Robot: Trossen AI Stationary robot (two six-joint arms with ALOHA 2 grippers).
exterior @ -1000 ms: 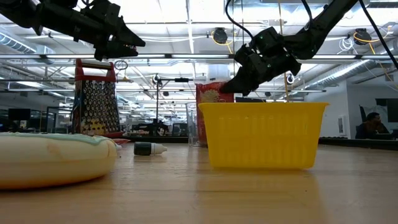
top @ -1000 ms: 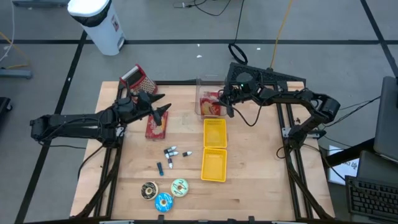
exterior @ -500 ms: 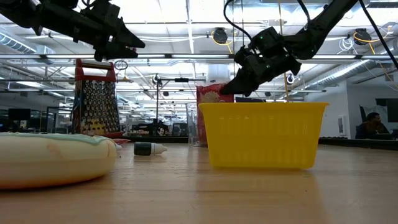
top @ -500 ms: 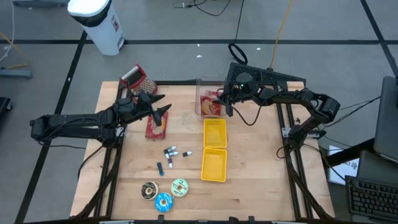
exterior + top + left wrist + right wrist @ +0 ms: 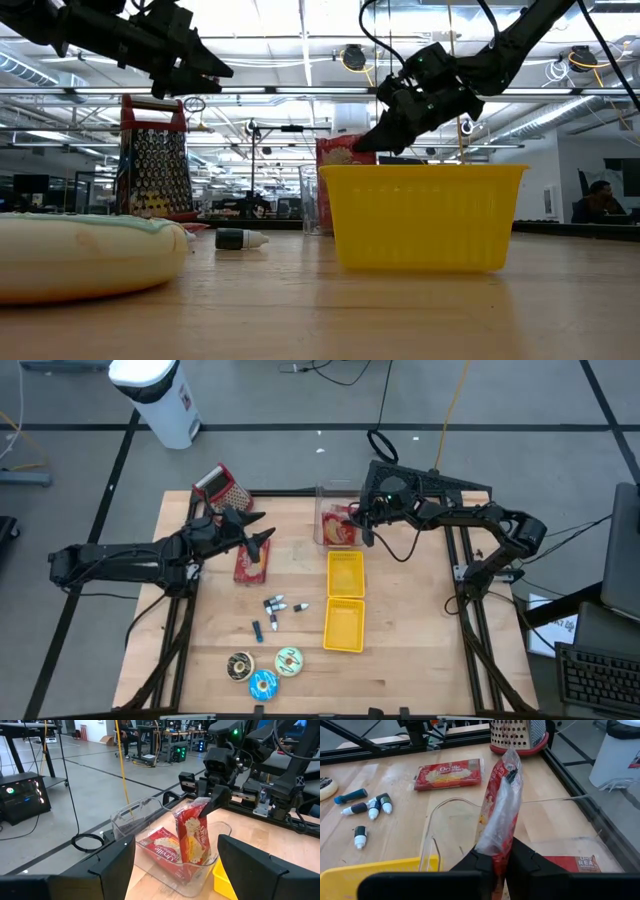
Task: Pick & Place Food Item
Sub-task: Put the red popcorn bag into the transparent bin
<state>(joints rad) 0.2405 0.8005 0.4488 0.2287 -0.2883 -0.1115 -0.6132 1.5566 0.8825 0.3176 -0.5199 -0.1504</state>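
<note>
Left gripper (image 5: 258,532) hangs with its fingers spread wide over the left half of the wooden table (image 5: 307,639), empty, high above a flat red popcorn packet (image 5: 252,561) that lies on the boards. Behind it, at the table's far left corner, a metal box grater (image 5: 222,486) with a red rim stands upright. Nearer the front, several small dropper bottles (image 5: 275,607) lie scattered, and three round toy donuts (image 5: 264,669) sit close together by the front edge. Toward the middle, two yellow baskets (image 5: 345,597) sit end to end. Just beyond them, at the far edge, is a clear plastic bin (image 5: 150,827); one red popcorn packet (image 5: 162,847) lies flat in its bottom. The right gripper (image 5: 356,518) is over this bin, its fingers pinched together on the top of a second red popcorn bag (image 5: 192,837), which stands nearly upright inside the bin with its lower end down among the bin's walls; whether it rests on the bottom cannot be told. In the right wrist view the crinkled clear top of the bag (image 5: 501,805) rises straight from between the fingers (image 5: 480,862). Off the table, a white bin (image 5: 160,395) stands on the grey floor beyond the left corner.
</note>
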